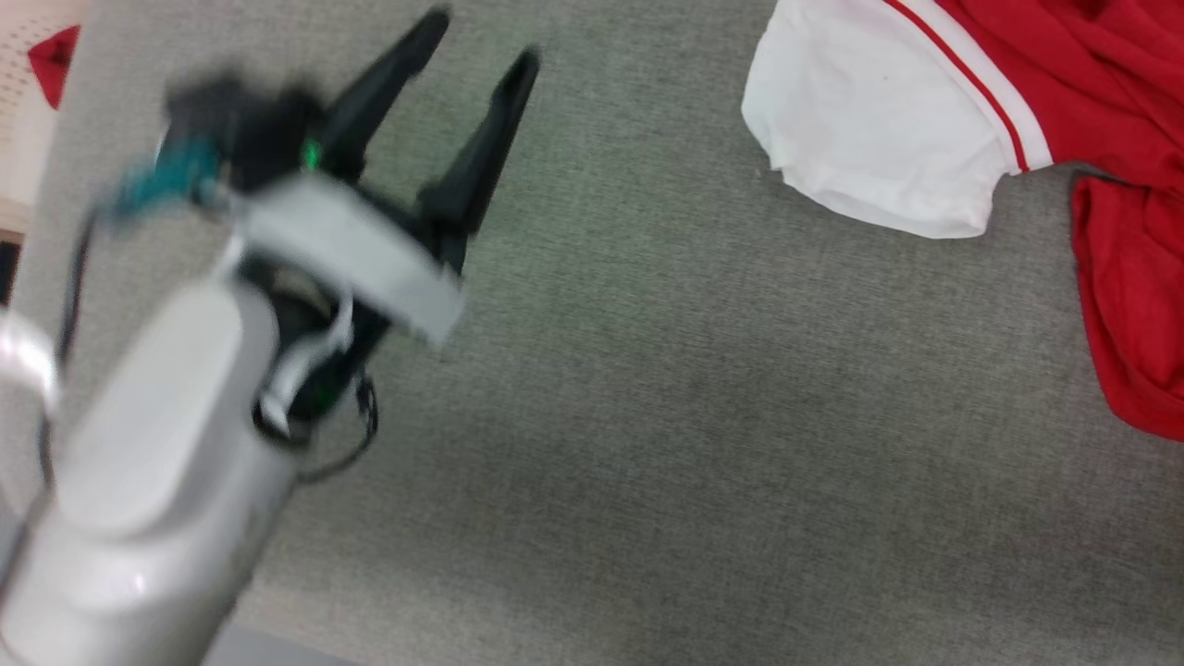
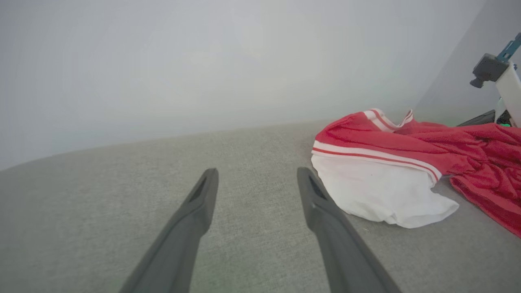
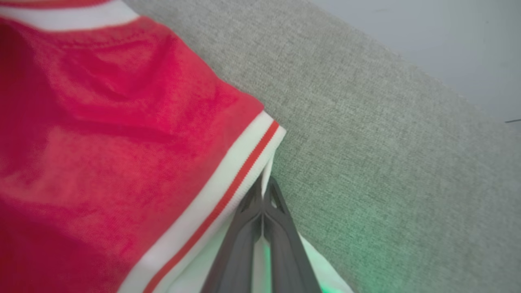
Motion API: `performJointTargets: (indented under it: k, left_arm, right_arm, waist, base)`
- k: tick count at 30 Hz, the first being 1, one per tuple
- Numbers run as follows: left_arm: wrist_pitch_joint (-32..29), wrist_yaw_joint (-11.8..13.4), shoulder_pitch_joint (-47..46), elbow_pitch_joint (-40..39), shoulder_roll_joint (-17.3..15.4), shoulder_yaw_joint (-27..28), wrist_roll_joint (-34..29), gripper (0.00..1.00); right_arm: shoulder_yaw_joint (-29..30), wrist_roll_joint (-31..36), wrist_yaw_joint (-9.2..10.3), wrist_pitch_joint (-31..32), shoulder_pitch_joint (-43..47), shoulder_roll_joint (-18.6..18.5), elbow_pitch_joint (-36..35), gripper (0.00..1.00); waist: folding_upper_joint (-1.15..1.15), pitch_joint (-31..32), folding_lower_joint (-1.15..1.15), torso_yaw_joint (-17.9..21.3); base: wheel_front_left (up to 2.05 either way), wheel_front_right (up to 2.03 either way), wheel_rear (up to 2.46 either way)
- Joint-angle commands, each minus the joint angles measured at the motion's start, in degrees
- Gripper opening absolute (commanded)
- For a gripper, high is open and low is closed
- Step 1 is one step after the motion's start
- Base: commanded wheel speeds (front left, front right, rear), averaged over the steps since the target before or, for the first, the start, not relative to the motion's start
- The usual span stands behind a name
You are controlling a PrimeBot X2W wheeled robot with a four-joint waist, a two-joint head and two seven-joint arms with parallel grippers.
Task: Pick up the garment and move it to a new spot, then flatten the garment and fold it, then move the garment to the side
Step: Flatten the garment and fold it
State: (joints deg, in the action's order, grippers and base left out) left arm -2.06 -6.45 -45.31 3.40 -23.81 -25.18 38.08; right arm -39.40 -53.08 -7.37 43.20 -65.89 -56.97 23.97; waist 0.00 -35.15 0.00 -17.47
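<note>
On grey surface [image 1: 647, 416], head view's upper right: jersey [image 1: 888, 120] rumpled | left gripper [image 1: 483, 42] spread wide, empty, clear of cloth | right gripper [image 3: 263, 189] fingers pressed together, pinching jersey's striped white hem

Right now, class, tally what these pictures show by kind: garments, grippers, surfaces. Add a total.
garment: 1, red and white, crumpled
grippers: 2, the left gripper open, the right gripper shut on the garment
grey surface: 1
Total: 4
</note>
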Motion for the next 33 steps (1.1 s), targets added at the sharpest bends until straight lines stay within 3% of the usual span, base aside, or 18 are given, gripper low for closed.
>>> performJointTargets:
  k: [1, 5, 10, 16, 24, 26, 27, 33]
  left_arm:
    - [-2.6, -0.4, -1.8, 0.8, -0.1, -0.9, 1.4, 1.00]
    - [-22.1, -1.0, -13.9, 7.1, -1.1, -5.8, 8.5, 1.00]
    - [-39.2, -1.0, -24.9, 16.5, 3.1, -9.4, 15.8, 1.00]
    - [-44.9, -1.0, -32.7, 26.9, 9.7, -9.8, 20.3, 1.00]
    - [-48.6, -1.1, -36.1, 35.3, 13.4, -13.3, 22.6, 1.00]
    - [-49.0, -1.1, -35.6, 34.7, 13.8, -14.8, 23.9, 0.14]
    - [-48.8, -1.1, -35.3, 34.4, 13.7, -15.1, 24.7, 0.00]
    - [-42.2, -1.0, -37.0, 34.4, 10.3, -15.0, 25.2, 0.00]
  right_arm:
    - [-2.6, -0.3, -0.21, 0.9, 2.3, 1.2, 1.4, 0.00]
    - [-4.2, -0.8, -0.09, 0.4, -0.4, 1.3, 1.6, 0.00]
    - [-6.6, -1.1, -0.07, -0.4, -3.2, 2.1, 1.6, 0.00]
    - [-9.7, -1.6, -0.07, -1.4, -6.5, 3.6, 1.5, 0.00]
    - [-14.4, -3.1, -0.04, -3.0, -10.1, 4.8, 2.5, 0.00]
    - [-15.4, -3.7, -0.03, -4.2, -10.7, 5.2, 2.7, 0.00]
    - [-15.7, -4.2, -0.03, -4.8, -11.1, 5.4, 2.8, 0.00]
    - [-16.9, -5.3, -0.03, -11.5, -13.9, 4.9, 2.4, 0.00]
  waist:
    - [0.00, -0.5, 0.00, 0.8]
    - [0.00, -1.7, 0.00, 2.2]
    - [0.00, -3.3, 0.00, 3.7]
    - [0.00, -5.4, 0.00, 5.6]
    - [0.00, -6.6, 0.00, 7.7]
    - [0.00, -6.6, 0.00, 7.9]
    - [0.00, -6.6, 0.00, 8.0]
    - [0.00, -5.6, 0.00, 8.6]
  base:
    - [0.00, 0.00, 0.00]
    - [0.00, 0.00, 0.00]
    - [0.00, 0.00, 0.00]
    - [0.00, 0.00, 0.00]
    - [0.00, 0.00, 0.00]
    - [0.00, 0.00, 0.00]
    - [0.00, 0.00, 0.00]
    - [0.00, 0.00, 0.00]
